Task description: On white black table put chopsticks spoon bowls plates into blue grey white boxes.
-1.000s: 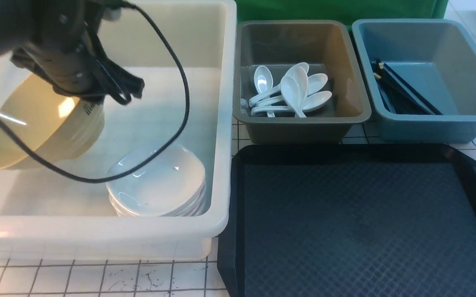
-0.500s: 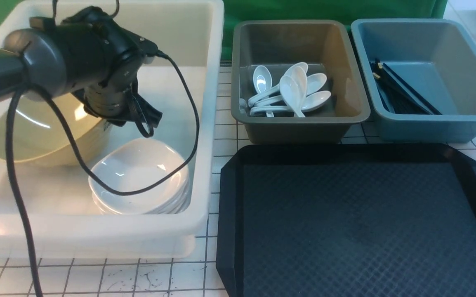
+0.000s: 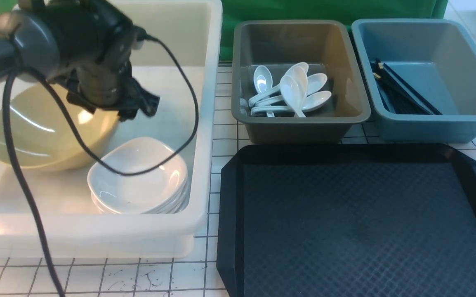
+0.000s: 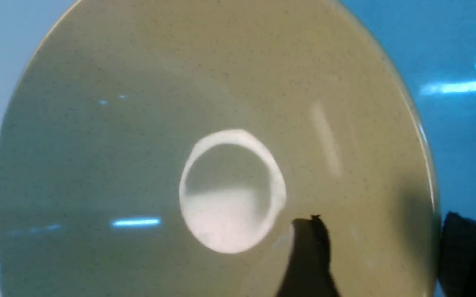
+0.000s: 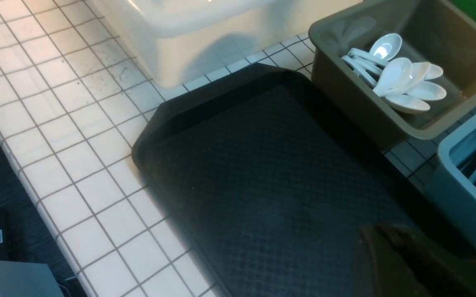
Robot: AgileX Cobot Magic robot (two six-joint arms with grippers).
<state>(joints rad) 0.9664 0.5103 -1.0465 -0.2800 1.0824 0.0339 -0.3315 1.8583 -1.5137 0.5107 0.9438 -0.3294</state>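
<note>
The mustard-yellow bowl [image 3: 36,136] lies in the big white box [image 3: 97,231], tilted, its right edge next to the stack of white plates [image 3: 139,177]. My left gripper [image 3: 135,105] hangs over the bowl's right rim. In the left wrist view the bowl [image 4: 139,123] fills the picture and my left gripper [image 4: 382,220] is open, one finger inside the bowl and one outside the rim, with a wide gap. Several white spoons [image 3: 291,90] lie in the olive-grey box [image 3: 300,123]. Black chopsticks [image 3: 403,95] lie in the grey-blue box [image 3: 427,123]. My right gripper [image 5: 386,235] is shut above the black tray [image 5: 262,165].
The black tray [image 3: 357,222] lies in front of the two small boxes, with nothing on it. The white gridded table [image 3: 97,280] shows in front of the white box. My left arm's cable loops over the plates. The table's edge is near in the right wrist view.
The bowl has come down from a steep tilt and now lies low in the white box. The white box has slid a little to the left. My left gripper has let go.
</note>
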